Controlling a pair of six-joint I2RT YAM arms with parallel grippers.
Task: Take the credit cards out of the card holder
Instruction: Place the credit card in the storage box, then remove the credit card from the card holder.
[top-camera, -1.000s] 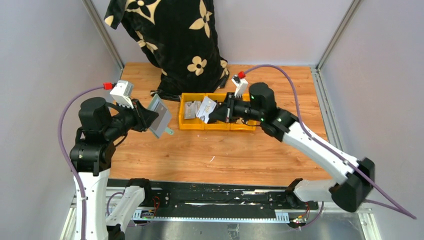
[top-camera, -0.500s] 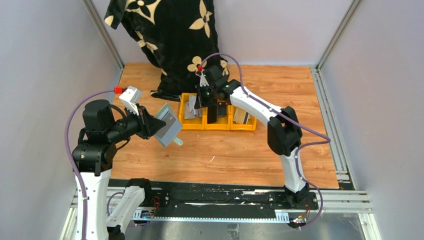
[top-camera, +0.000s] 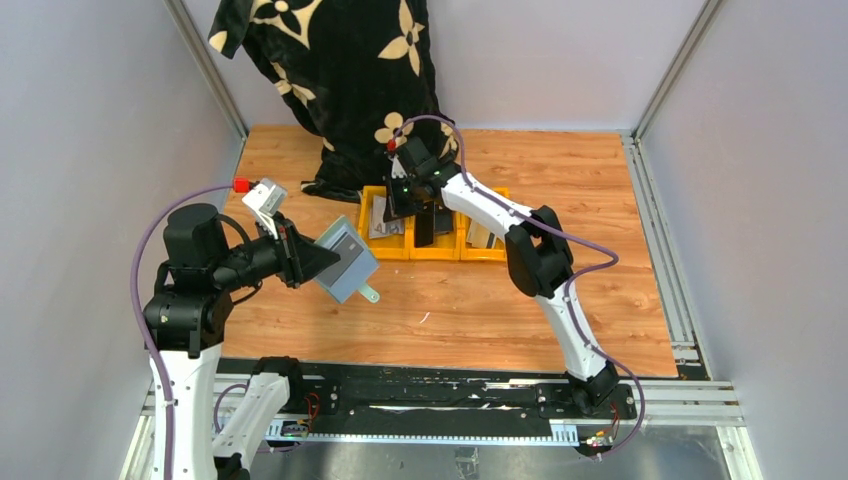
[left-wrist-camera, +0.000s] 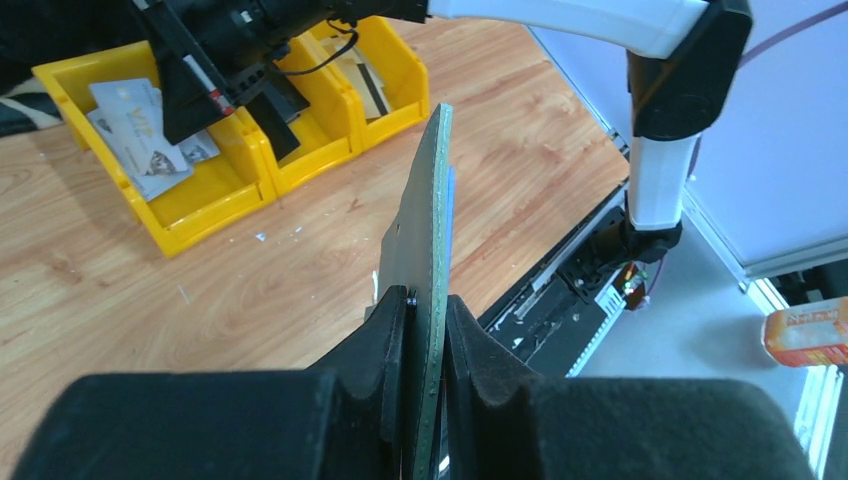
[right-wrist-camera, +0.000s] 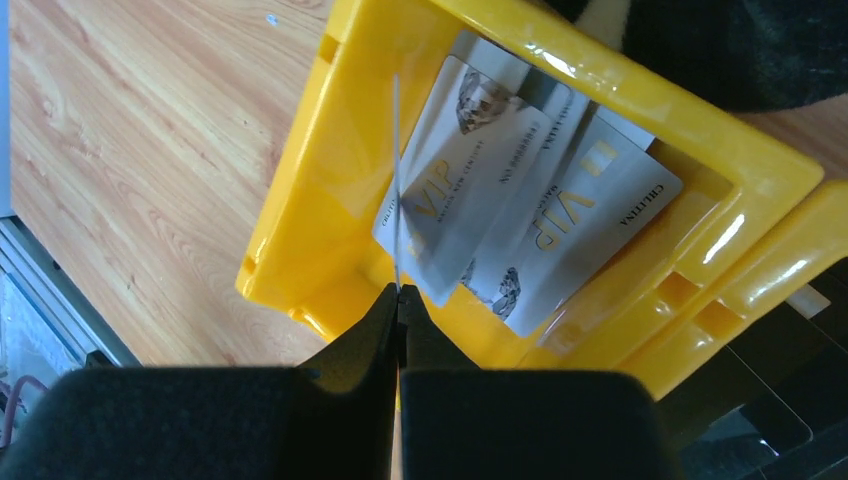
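My left gripper (top-camera: 308, 258) is shut on the sage-green card holder (top-camera: 347, 264) and holds it in the air, left of the bins; its tab hangs down. In the left wrist view the card holder (left-wrist-camera: 436, 220) shows edge-on between the fingers of that gripper (left-wrist-camera: 428, 300). My right gripper (top-camera: 397, 203) is over the leftmost yellow bin (top-camera: 385, 252). In the right wrist view it (right-wrist-camera: 398, 296) is shut on a thin pale credit card (right-wrist-camera: 396, 180), seen edge-on above the bin. Silver cards marked VIP (right-wrist-camera: 560, 220) lie in that bin (right-wrist-camera: 600, 90).
Three yellow bins stand in a row mid-table; the middle one holds a black card (top-camera: 425, 228), the right one a tan card (top-camera: 482, 235). A black cloth with cream flowers (top-camera: 350, 80) hangs behind them. Grey walls enclose the table.
My right arm has swung left and stretched out, bringing its card from above the bin row to over the leftmost bin. My left gripper has moved the card holder right and a little lower.
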